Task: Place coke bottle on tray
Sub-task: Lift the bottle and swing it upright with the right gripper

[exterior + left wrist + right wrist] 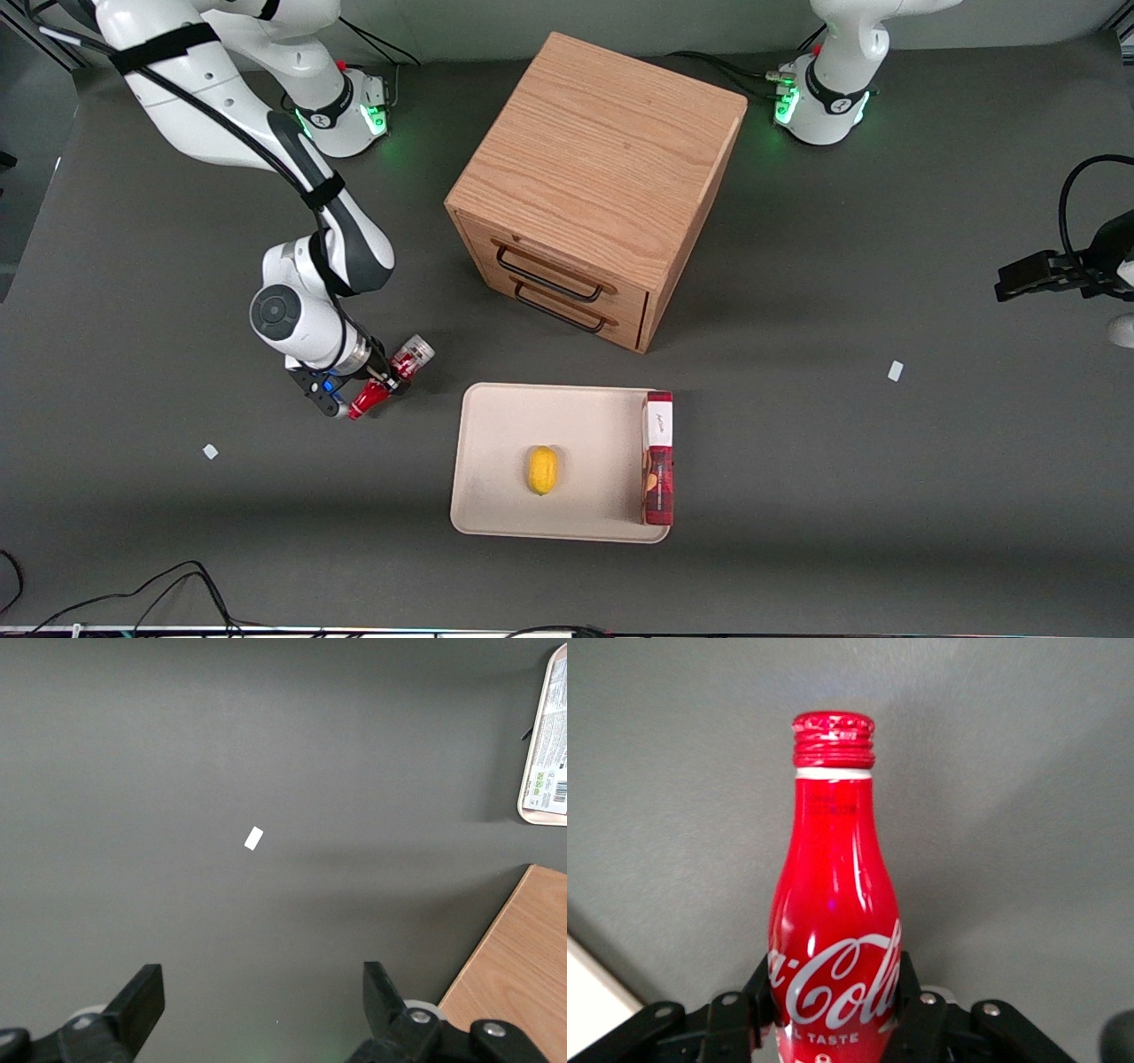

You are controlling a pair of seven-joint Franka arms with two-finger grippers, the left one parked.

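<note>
Although the coke bottle [390,383] is clamped in the hand [376,388], left of centre in the front view beside the tray's [496,461] edge, carrying and setting down remain. Counted, largest first: one counter [886,496], one wooden drawer cabinet [594,190], one tray, one tall red box [657,458], one bottle, one yellow lemon [542,470], two white scraps [896,371].
</note>
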